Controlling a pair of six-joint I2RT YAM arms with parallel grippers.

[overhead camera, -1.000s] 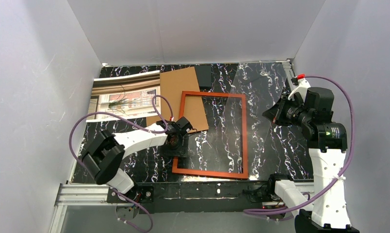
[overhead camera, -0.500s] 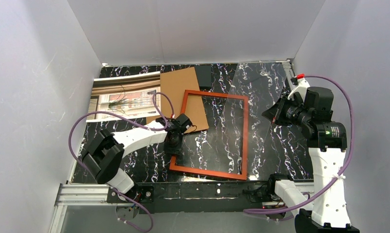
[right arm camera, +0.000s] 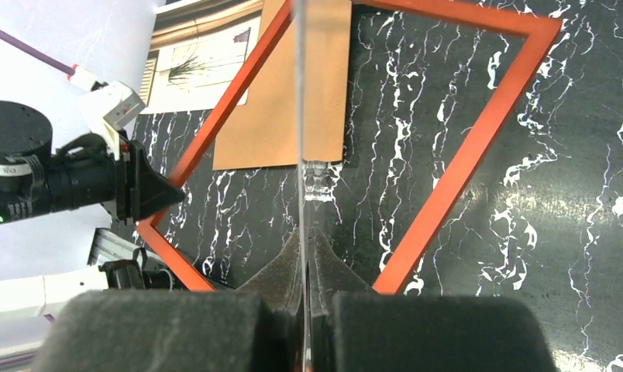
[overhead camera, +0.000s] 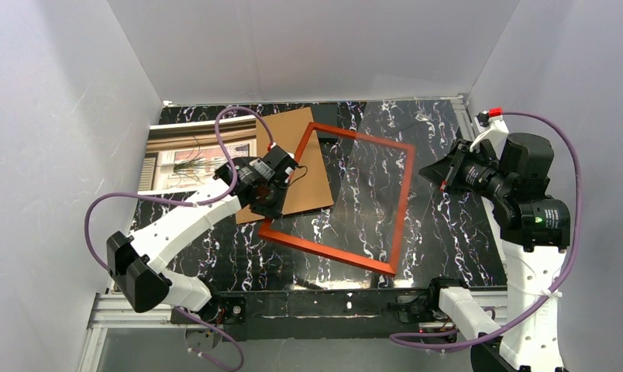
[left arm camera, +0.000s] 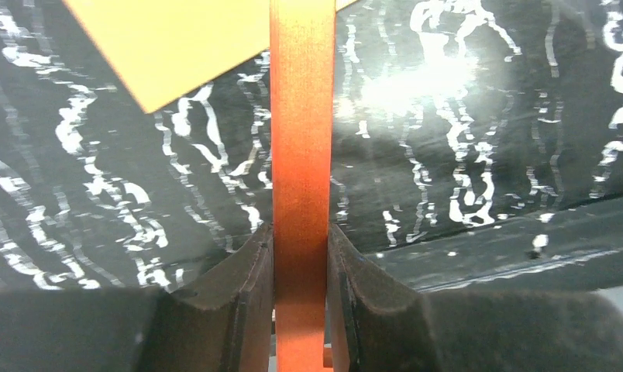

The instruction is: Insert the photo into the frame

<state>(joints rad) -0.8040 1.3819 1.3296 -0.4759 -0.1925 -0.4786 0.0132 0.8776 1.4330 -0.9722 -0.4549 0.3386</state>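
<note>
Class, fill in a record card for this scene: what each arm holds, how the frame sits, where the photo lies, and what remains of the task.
Left gripper: jaws shut on one side bar of the frame
Right gripper: jaws shut on the edge of the clear sheet
Frame: empty, skewed to the table edges, its gripped bar crossing the cardboard board
Photo: picture side up at far left, its right end on top of the board
Task state: photo not yet in the frame

Left arm reaches forward and inward, wrist pitched down. Left hand is clamped on the frame rail. Right arm stands upright, wrist turned inward. Right hand pinches the clear sheet edge-on.
</note>
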